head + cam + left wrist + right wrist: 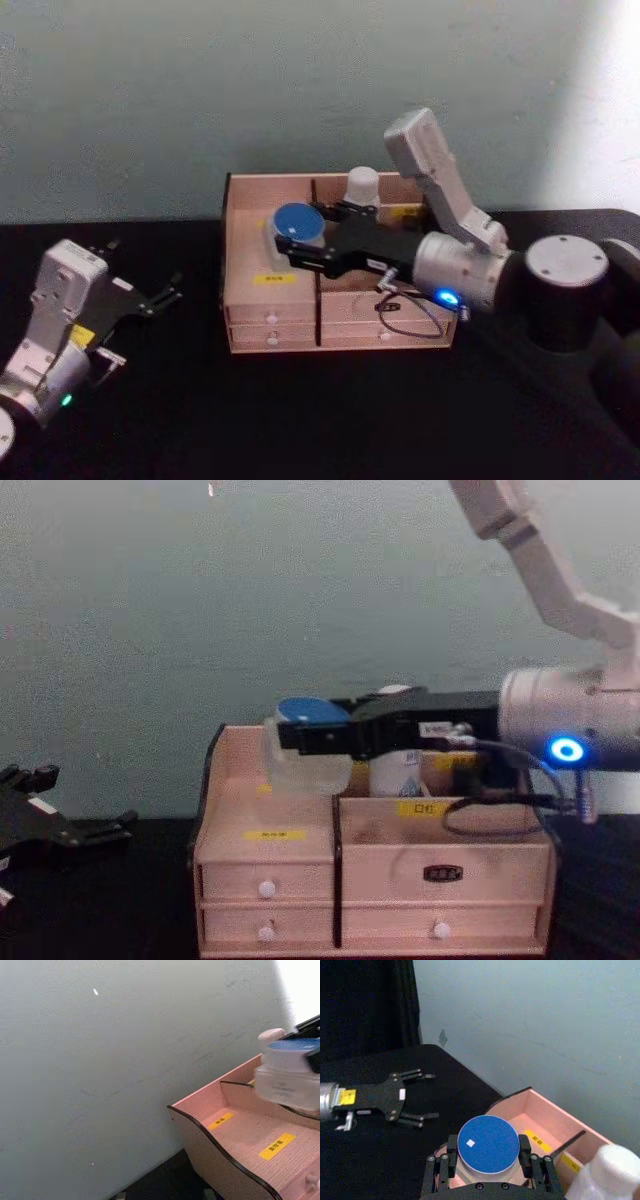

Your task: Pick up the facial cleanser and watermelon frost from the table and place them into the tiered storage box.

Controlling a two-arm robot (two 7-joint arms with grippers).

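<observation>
The watermelon frost [297, 222], a squat clear jar with a flat blue lid [488, 1143], hangs over the left compartment of the tiered storage box [250, 300]. My right gripper [290, 240] is shut on its sides, reaching in from the right. From the chest, the jar [305, 765] floats a little above the labelled shelf. The facial cleanser [397, 770] stands upright in the back right compartment, its white cap [362, 185] showing behind my right gripper. My left gripper [145, 267] rests open over the black table left of the box, holding nothing.
The box [370, 870] has white-knobbed drawers along its front and yellow labels [277, 1145] on its tiers. A black cable [410, 320] loops from my right wrist over the box's front right. A grey wall stands close behind. Bare black table [300, 420] lies in front.
</observation>
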